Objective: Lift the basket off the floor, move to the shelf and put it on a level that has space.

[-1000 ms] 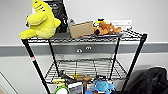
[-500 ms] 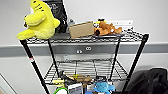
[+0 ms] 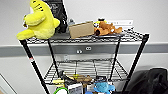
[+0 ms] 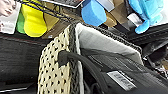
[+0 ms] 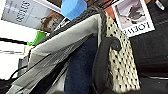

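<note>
While jaw grip cannot be told, the pale woven basket (image 4: 53,75) could snag the black wire shelf's (image 3: 140,53) front edge.

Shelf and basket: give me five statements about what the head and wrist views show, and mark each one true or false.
1. A yellow plush sits at the left end of the shelf's top tier. True.
2. The level below the top tier is packed full of boxes. False: its black wire grid is bare across the part that shows.
3. A brown cardboard box stands on the top tier between the yellow plush and an orange-brown plush. True.
4. The basket has solid red plastic sides. False: its sides are pale beige weave with a dark handle and a light lining.
5. The wall behind the shelf is dark green. False: it is pale.
</note>
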